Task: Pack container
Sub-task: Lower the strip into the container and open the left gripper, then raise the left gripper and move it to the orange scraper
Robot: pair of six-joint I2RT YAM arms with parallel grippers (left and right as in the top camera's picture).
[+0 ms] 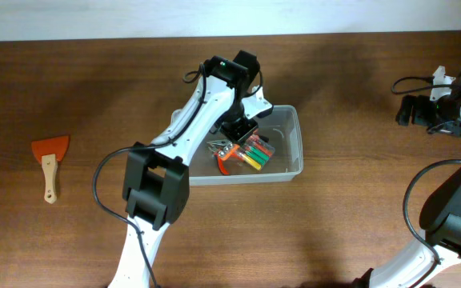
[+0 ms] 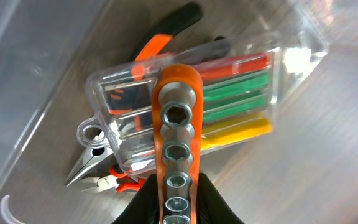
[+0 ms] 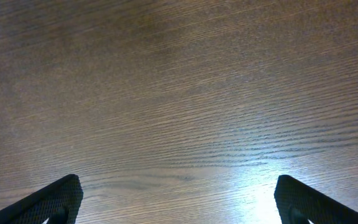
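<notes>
The clear rectangular container stands mid-table. My left gripper hangs inside it, shut on an orange socket rail that carries several chrome sockets. In the left wrist view the gripper clamps the rail from both sides. Under the rail lie a small clear case with red, green and yellow pieces and orange-handled pliers; both rest on the container's floor. The container's wall shows at the left. My right gripper is far right, open over bare wood, and its fingers stand wide apart.
An orange scraper with a wooden handle lies on the table at the far left, well away from the container. The right arm's base and cables occupy the right edge.
</notes>
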